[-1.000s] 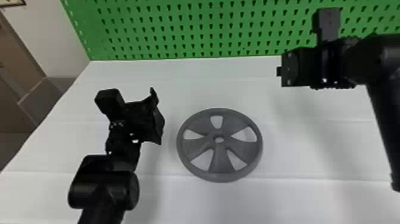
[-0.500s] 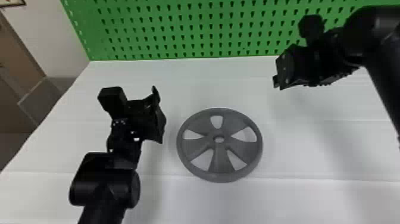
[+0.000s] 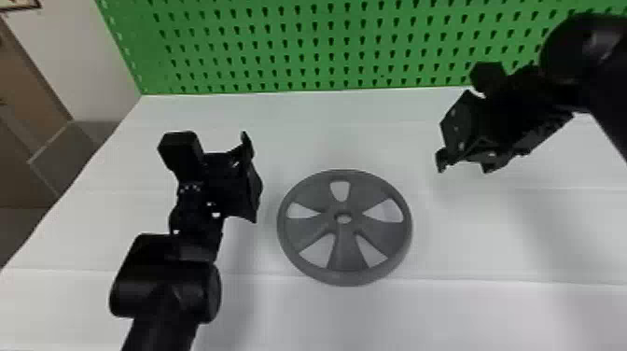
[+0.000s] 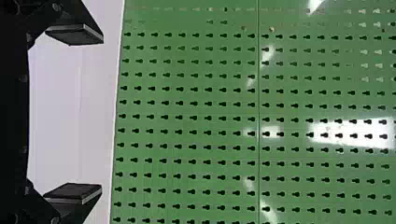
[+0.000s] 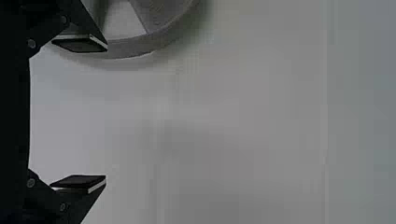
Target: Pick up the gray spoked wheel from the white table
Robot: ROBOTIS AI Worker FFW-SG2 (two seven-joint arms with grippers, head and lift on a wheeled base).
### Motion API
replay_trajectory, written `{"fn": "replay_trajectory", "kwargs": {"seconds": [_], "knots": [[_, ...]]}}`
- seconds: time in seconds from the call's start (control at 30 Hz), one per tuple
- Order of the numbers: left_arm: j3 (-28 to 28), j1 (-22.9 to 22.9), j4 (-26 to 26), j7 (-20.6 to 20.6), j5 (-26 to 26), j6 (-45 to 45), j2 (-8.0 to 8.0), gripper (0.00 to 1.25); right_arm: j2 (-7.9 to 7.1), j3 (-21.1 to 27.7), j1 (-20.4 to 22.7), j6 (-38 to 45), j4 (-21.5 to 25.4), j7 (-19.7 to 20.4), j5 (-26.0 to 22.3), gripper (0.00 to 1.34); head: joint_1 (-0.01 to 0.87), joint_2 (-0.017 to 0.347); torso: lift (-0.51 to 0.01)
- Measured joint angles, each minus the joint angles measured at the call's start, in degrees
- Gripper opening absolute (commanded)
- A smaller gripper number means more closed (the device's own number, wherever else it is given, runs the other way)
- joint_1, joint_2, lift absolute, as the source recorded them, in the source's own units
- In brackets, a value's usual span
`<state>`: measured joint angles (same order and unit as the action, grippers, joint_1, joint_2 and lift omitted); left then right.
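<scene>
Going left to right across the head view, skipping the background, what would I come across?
Left arm's fingers → gray spoked wheel → right arm's fingers.

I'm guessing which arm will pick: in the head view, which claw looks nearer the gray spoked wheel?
Left. The left claw is just off the wheel's left side; the right claw is farther off, past its far right side.
</scene>
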<state>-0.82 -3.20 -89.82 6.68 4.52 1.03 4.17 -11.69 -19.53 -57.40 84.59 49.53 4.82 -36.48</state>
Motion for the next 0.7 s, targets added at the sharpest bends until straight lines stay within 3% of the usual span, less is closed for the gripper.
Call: {"fn": "replay_trajectory", "kwargs": {"seconds": [0.27, 0.7], "knots": [[-0.8, -0.7, 0.0, 0.0, 0.0, -0.3, 0.77, 1.09, -1.81, -5.0, -1.9, 1.8, -5.3, -0.1, -6.1, 1.06, 0.778, 0.155, -0.081], [-1.6, -1.4, 0.1, 0.3, 0.1, -0.7, 1.10, 1.09, -1.87, -7.4, -2.4, 5.3, -6.3, -0.1, -4.3, 1.06, 0.778, 0.155, -0.081]]}}
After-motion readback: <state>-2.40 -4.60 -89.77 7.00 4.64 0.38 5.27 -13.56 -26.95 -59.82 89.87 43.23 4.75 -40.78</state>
